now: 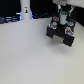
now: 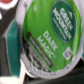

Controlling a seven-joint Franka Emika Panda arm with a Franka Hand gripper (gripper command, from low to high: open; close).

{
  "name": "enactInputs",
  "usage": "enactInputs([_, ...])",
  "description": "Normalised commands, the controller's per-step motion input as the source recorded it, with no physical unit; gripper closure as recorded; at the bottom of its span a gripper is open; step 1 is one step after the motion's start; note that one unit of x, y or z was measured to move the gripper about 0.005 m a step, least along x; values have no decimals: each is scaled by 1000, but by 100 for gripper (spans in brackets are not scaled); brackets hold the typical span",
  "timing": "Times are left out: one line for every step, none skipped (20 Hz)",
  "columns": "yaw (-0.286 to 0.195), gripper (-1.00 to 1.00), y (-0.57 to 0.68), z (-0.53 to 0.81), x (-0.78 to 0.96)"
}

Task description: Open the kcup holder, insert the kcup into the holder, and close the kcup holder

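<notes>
The kcup fills the wrist view, its green lid reading "Green Mountain Dark Magic" over a white rim. In the exterior view my gripper hangs at the back right with the kcup between its fingers, small and greenish. It sits directly over the kcup holder, a black boxy unit with pale grey parts on its front. The frames are too blurred to show whether the holder stands open. My teal fingertips are visible beside the kcup in the wrist view.
A tall white tapered post stands at the back on the exterior view's left. The white table stretches in front of the holder. My teal fingertips and dark parts show beside the pod in the wrist view.
</notes>
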Motion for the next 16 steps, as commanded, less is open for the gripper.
enactInputs([24,100,30,-136,-39])
enactInputs([33,100,15,-209,-79])
enactInputs([58,100,128,-214,-52])
enactInputs([37,100,37,-258,-72])
enactInputs([28,100,16,-273,-49])
enactInputs([23,100,8,-283,-33])
enactInputs([5,100,-10,-260,-65])
enactInputs([11,100,7,-271,-11])
enactInputs([6,100,0,-253,-4])
enactInputs([0,100,-13,-224,10])
enactInputs([-12,100,-39,-185,-11])
enactInputs([-15,100,-13,-103,132])
enactInputs([-34,100,-21,-46,139])
enactInputs([-32,100,-29,-46,156])
enactInputs([-35,100,-24,-153,69])
enactInputs([-24,100,-15,-202,131])
